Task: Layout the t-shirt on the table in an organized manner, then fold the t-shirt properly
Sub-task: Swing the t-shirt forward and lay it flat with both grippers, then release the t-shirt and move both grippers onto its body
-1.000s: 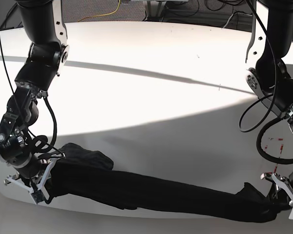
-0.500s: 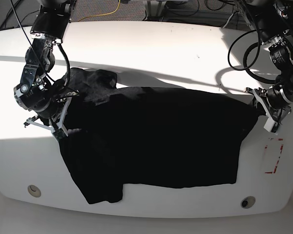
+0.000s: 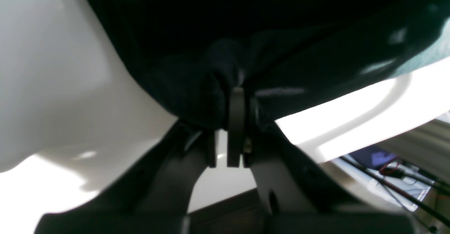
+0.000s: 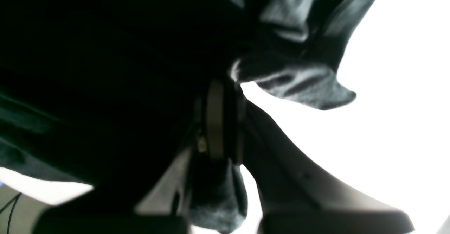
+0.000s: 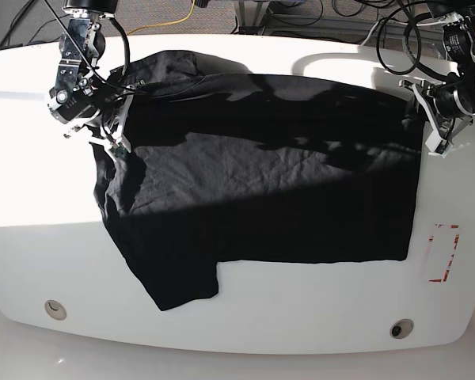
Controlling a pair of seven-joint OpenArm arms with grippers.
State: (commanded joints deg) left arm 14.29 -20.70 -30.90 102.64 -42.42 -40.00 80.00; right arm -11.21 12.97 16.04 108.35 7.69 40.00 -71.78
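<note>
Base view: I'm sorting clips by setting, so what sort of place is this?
Most likely a robotics lab or test bench. Two arms work a black t-shirt on a glossy white table with a red dashed marker, and loose cables run across the floor behind.

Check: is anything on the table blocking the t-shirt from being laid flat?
Nothing visible. The left gripper and right gripper each pinch the t-shirt directly; the table around it shows only its red mark.
</note>
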